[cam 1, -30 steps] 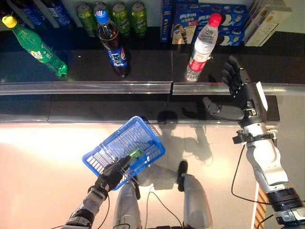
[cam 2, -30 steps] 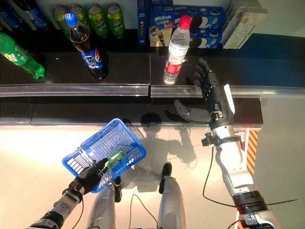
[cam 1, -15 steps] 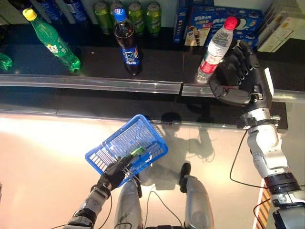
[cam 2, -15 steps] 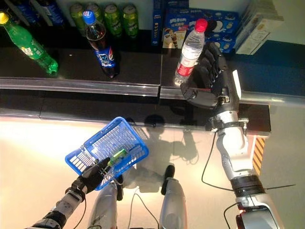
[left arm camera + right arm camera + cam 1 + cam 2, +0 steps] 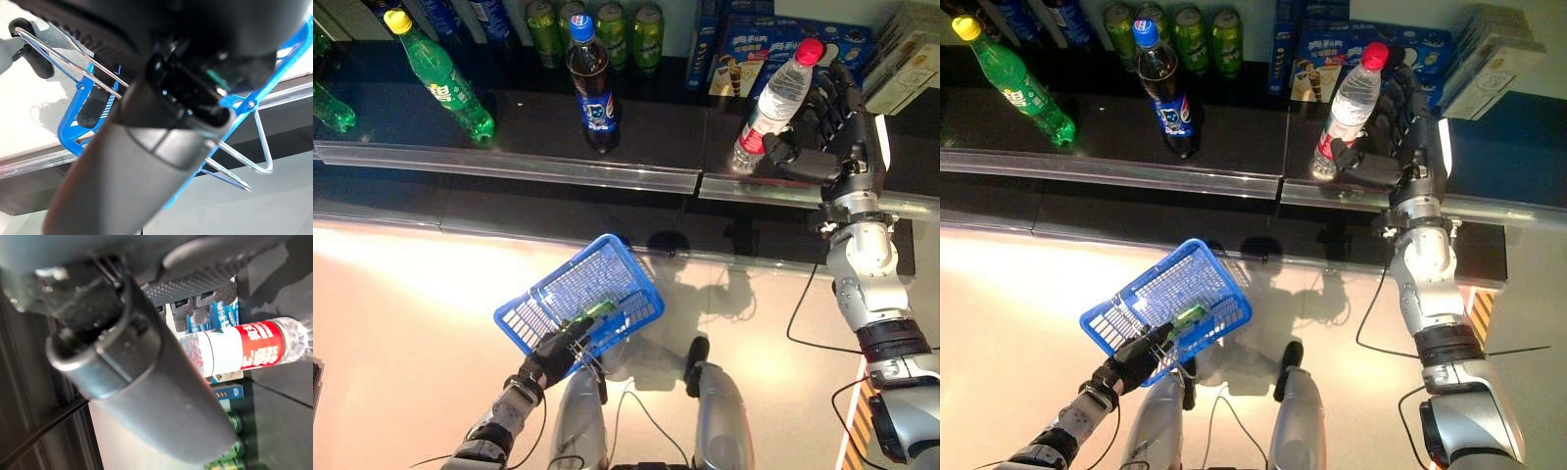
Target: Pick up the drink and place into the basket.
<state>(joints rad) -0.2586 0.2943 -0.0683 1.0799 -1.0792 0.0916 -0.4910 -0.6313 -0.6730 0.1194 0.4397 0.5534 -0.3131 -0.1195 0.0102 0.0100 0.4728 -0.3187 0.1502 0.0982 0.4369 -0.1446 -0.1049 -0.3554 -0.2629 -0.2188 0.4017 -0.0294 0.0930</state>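
My right hand [image 5: 1400,122] is up at the shelf [image 5: 636,122], fingers open behind the water bottle [image 5: 1345,106] while the thumb crosses in front of its lower body; I judge the wrap not yet closed, and the right wrist view shows my fingers lying against the label band. The bottle stands upright near the shelf's front edge, just behind the clear rail [image 5: 607,174] that runs along it. My left hand [image 5: 551,353] is down low, fingers curled tight on the wire handle of the blue basket [image 5: 582,299], which hangs tilted, well apart from the shelf.

The bottle looks like thin clear plastic, full, so moderately heavy and liable to dent if squeezed hard. The smooth wall could slip, so I would grip at the label, where the body is straight and the weight sits evenly.

Boxes [image 5: 759,49] stand close behind the bottle, and the cola bottle [image 5: 590,83] stands well to its left. I would lift it clear over the rail first, then bring it down toward the basket mouth through open space.
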